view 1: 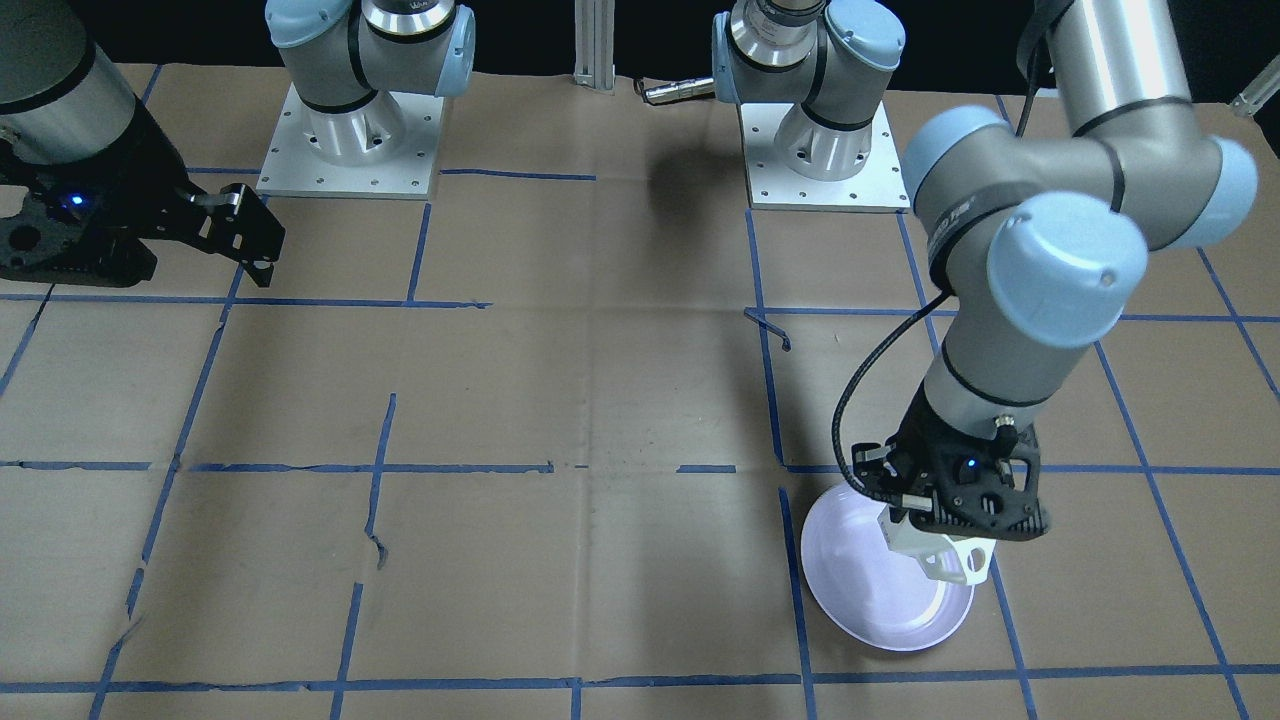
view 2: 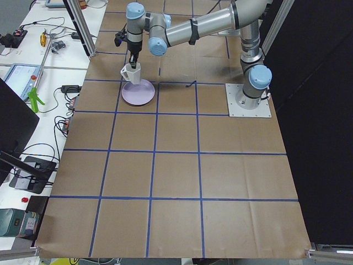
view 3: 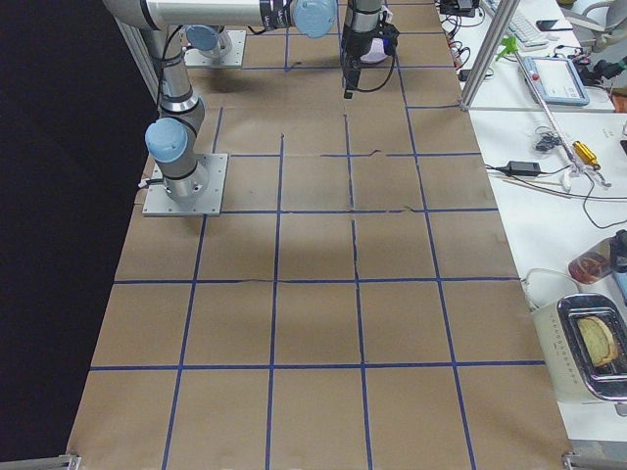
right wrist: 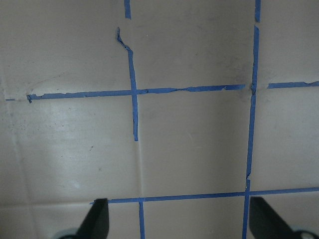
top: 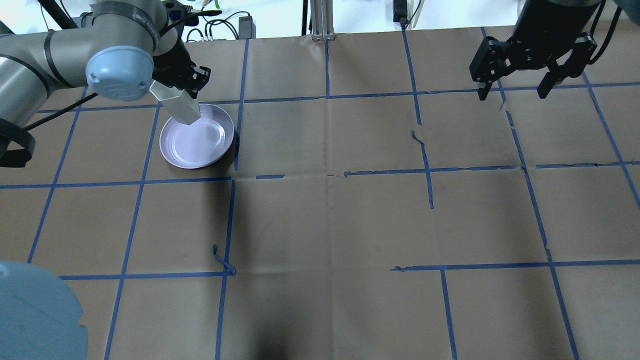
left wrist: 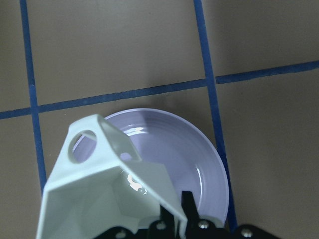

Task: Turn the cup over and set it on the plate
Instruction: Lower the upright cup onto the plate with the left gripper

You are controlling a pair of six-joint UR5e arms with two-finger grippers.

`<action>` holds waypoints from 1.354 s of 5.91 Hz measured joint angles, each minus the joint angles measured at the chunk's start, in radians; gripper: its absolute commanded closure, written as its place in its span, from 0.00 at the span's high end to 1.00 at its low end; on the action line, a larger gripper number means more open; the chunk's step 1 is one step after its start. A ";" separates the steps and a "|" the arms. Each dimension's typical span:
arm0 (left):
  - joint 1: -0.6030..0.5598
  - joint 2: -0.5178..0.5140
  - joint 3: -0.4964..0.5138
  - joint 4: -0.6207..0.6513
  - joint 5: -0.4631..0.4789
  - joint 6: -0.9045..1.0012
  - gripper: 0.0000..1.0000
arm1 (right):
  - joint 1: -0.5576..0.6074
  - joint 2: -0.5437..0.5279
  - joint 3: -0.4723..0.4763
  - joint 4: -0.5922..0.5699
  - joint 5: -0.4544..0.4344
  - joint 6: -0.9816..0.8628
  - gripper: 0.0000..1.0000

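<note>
The white faceted cup (top: pixel 179 106) hangs in my left gripper (top: pixel 176 86), which is shut on its rim. The cup's opening faces up, its narrow base down and its handle (view 1: pixel 965 566) sticks out sideways. It is over the far-left part of the pale lavender plate (top: pixel 202 147), a little above it. The left wrist view shows the cup (left wrist: pixel 99 184) close up, with the plate (left wrist: pixel 194 149) below it. The exterior left view shows the cup (view 2: pixel 130 72) over the plate (view 2: pixel 139 95). My right gripper (top: pixel 515 92) is open and empty, high over the far right of the table.
The table is covered in brown paper with a grid of blue tape (top: pixel 327 97); some tape ends curl up (top: pixel 222 260). The two arm bases (view 1: pixel 350 140) stand on the robot's side. Benches with cables and tools lie beyond the far edge (view 2: pixel 38 66).
</note>
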 measured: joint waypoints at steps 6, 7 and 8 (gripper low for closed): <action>0.013 -0.026 -0.065 0.058 0.032 0.009 0.99 | 0.000 0.000 0.000 -0.001 0.000 0.000 1.00; 0.014 0.007 -0.050 -0.002 0.049 0.010 0.99 | 0.000 0.000 0.000 -0.001 0.000 0.000 1.00; 0.013 0.075 -0.026 -0.123 0.054 0.003 0.99 | 0.000 0.000 0.000 -0.001 0.000 0.000 1.00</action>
